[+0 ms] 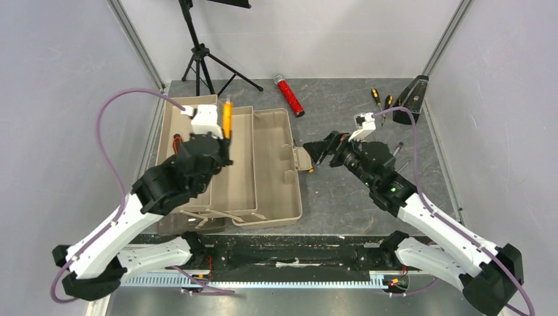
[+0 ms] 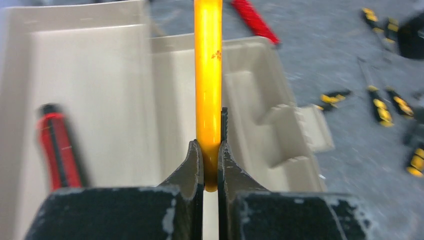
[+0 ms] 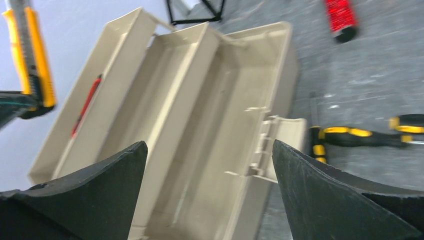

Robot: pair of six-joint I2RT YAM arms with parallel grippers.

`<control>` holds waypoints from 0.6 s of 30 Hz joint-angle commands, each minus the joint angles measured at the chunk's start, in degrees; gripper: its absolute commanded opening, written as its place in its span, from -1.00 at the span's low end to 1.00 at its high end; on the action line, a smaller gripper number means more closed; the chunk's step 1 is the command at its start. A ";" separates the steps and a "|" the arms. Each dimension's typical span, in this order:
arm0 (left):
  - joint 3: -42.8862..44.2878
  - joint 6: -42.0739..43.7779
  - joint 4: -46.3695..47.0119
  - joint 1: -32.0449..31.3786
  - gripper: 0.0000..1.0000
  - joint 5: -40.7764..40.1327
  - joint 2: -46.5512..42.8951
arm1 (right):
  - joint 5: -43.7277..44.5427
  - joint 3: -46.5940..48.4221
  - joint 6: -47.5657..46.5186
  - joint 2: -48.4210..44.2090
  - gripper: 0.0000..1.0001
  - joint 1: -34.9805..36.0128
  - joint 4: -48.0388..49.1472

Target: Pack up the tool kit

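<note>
Tan toolbox [image 1: 276, 187] holds red knife [image 2: 59, 150]; left jaws clamp orange knife [image 2: 208, 75], right jaws wide.

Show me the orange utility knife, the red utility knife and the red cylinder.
orange utility knife [image 2: 208, 75]: left wrist view, mid orange body.
red utility knife [image 2: 59, 150]: left wrist view, mid red handle.
red cylinder [image 1: 290, 96]: top external view, mid glittery body.

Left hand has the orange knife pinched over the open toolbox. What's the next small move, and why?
Probably lower the left hand until the orange utility knife rests in a toolbox tray, ready for release. The knife is clamped by one end above the open trays; the red utility knife already lies in the leftmost tray. The right hand is open and empty.
</note>
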 commanded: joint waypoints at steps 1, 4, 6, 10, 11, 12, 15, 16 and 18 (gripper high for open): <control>1.26 3.40 -7.71 10.90 -0.96 -3.35 -2.91 | 7.95 0.82 -10.14 -5.08 0.96 -3.04 -8.67; -1.05 5.03 -7.19 22.40 -0.96 4.61 -3.49 | 13.00 0.82 -14.59 -7.09 0.96 -3.49 -13.43; -2.77 5.83 -6.03 27.20 -0.96 8.90 -2.89 | 15.74 0.97 -16.96 -8.23 0.96 -3.75 -15.46; -5.35 6.25 -2.43 31.74 -0.96 13.66 -1.46 | 19.96 0.86 -19.92 -10.00 0.96 -3.96 -17.96; -5.89 6.40 -1.12 33.48 -0.96 15.79 -0.94 | 20.37 0.74 -20.33 -10.27 0.96 -3.93 -18.13; -6.23 6.26 -0.36 35.01 -0.96 18.04 -0.24 | 20.69 0.58 -20.61 -10.57 0.96 -3.90 -18.22; -6.66 5.46 1.70 39.36 -0.96 24.69 2.25 | 20.96 0.16 -21.20 -10.97 0.96 -4.01 -18.35; -6.77 5.16 2.49 40.41 -0.94 26.22 2.57 | 21.12 0.11 -21.25 -11.01 0.96 -4.03 -18.44; -7.08 4.67 3.45 42.16 -0.80 27.95 2.63 | 21.35 0.03 -21.66 -11.04 0.96 -4.00 -18.68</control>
